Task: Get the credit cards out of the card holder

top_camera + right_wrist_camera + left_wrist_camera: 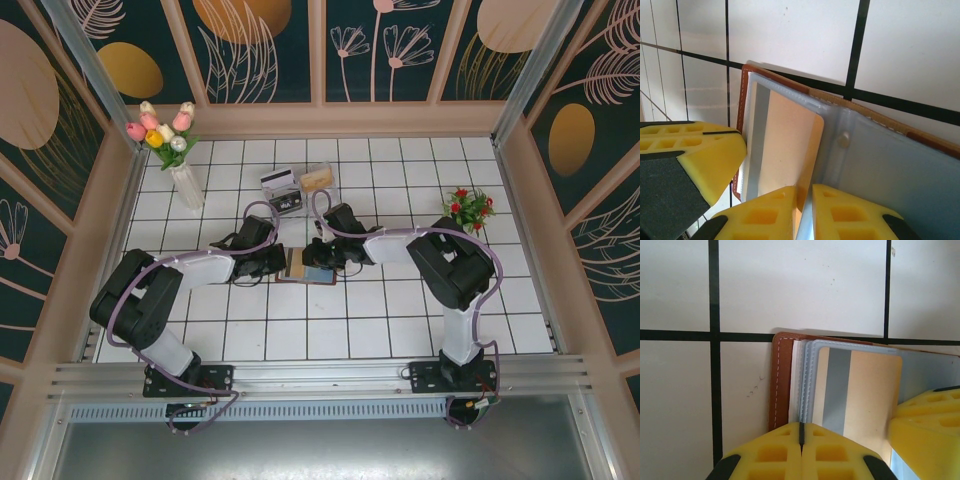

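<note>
1. Nearest the lens is my left end effector (801, 442), its yellow tips pressed together with nothing between them. They bear down on the stitched rim of the small brown leather-look folding card holder (781, 375), which lies open on the white tiled counter (800, 285).
2. My right end effector (805, 202) has its tips nearly together. As far as I can judge, they are placed around the near edge of a thin beige rectangular credit card with a silver-grey stripe (785, 145).
3. The credit card reaches forward from my right fingertips, just beside my left ones. It lies against the card holder's blue-grey plastic sleeves (890, 165), and I cannot tell how much of it is tucked in.
4. I judge the step in hand to be drawing this card out. To do it well, I should pull straight back along the sleeve's opening, flat to the counter. My left tips should pin the rim so the card holder does not slide along.
5. A pinch on the edge alone may slip, so a slow, even pull suits best.
</note>
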Controlling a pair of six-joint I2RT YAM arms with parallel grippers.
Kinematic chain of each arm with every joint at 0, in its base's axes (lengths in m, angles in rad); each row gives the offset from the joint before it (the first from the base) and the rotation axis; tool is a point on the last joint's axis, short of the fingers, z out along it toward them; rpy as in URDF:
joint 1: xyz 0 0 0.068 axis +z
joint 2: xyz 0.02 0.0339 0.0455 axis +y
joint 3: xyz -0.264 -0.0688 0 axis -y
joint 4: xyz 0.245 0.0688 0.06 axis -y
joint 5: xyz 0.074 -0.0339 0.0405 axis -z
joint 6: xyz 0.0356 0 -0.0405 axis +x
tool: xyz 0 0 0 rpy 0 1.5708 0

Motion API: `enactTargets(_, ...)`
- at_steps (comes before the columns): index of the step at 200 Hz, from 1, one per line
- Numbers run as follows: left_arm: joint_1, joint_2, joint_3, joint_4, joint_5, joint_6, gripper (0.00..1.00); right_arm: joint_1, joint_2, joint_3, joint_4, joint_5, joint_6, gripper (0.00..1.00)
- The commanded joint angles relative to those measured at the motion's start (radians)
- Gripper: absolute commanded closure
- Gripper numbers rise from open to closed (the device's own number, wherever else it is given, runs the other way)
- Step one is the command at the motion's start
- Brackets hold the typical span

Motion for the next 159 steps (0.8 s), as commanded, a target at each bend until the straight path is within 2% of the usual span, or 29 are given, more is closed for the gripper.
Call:
enactTargets(1,0.000,0.037,-0.044,-0.061,0.015,0.029,1.00,0.003,0.047,0.018,0.035,-0.012,0.016,0.82)
enactTargets(59,0.001,0.022,-0.050,-0.070,-0.021,0.012,0.99,0.003,0.036,0.025,-0.002,0.024,0.032,0.91)
enactTargets(96,0.000,0.004,-0.052,-0.081,-0.049,0.009,0.94,-0.004,-0.008,0.015,-0.085,0.059,0.021,0.91)
enactTargets(159,0.000,0.003,-0.046,-0.078,-0.043,0.008,0.93,-0.013,-0.063,-0.026,-0.094,0.058,0.027,0.90)
